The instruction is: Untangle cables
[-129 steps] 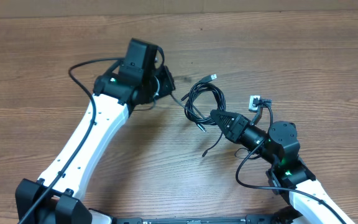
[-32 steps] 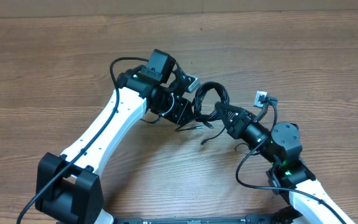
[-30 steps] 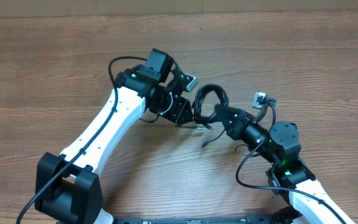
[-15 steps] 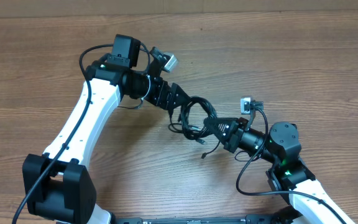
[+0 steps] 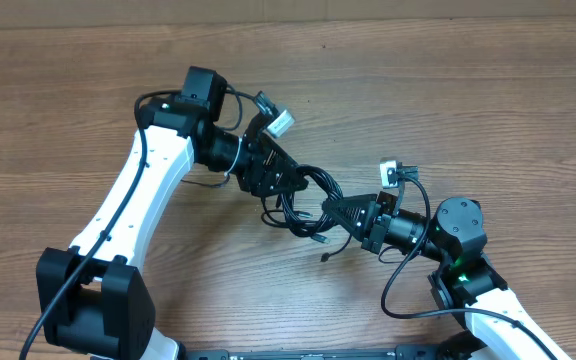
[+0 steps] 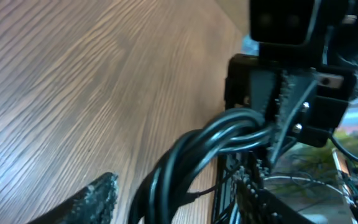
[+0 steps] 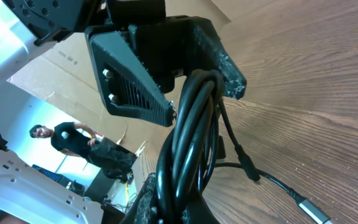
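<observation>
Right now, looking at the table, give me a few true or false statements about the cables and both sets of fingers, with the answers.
1. The right fingers are shut on the cable bundle. True.
2. The cables lie as separate straight strands. False: they are looped together in one bundle.
3. The left fingers are far from the bundle. False: the bundle runs between them.
4. The table has a wood-grain surface. True.

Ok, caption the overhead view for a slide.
Over a wooden table, the right end effector grips the black cables while the left end effector straddles them.
</observation>
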Action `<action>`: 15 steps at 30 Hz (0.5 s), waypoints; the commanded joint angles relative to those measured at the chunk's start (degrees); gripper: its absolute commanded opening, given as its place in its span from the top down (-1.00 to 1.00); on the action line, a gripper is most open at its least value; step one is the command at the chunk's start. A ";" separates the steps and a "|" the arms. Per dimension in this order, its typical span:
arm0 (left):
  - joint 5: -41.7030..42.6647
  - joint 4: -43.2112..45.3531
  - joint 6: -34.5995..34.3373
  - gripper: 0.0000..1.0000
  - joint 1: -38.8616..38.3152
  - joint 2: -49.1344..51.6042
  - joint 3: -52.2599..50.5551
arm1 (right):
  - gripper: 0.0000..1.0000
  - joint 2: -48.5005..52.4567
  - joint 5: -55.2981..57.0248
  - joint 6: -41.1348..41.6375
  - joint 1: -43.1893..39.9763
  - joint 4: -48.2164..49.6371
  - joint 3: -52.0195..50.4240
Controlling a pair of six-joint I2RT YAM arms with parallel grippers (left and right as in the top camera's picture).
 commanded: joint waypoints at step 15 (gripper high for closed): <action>4.42 -0.15 5.25 0.91 -2.62 0.35 0.85 | 0.91 -0.37 -0.24 1.40 -0.07 3.17 0.22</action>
